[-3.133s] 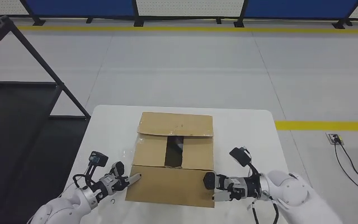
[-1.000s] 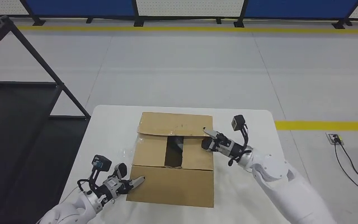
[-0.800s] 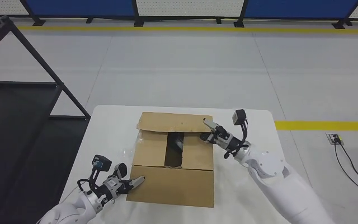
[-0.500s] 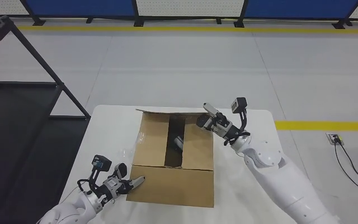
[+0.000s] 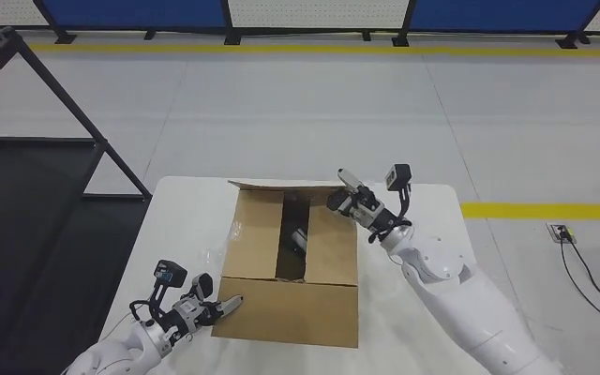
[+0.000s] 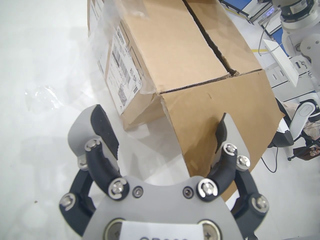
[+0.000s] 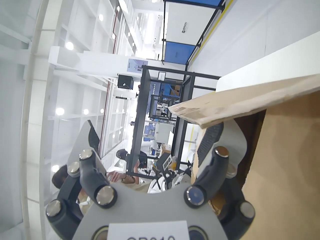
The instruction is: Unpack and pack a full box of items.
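Cardboard box [image 5: 286,309], far flap [image 7: 237,101] raised | left pincer [image 6: 160,116] spread, empty | right pincer [image 7: 152,126] spread, empty

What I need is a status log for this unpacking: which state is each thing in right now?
cardboard box: upright, partly opened.
far flap: lifted, standing up.
near flap: folded outward.
inner flaps: lying flat, with a gap between them.
left hand: open, at the near flap's corner.
right hand: open, one finger under the far flap's edge.
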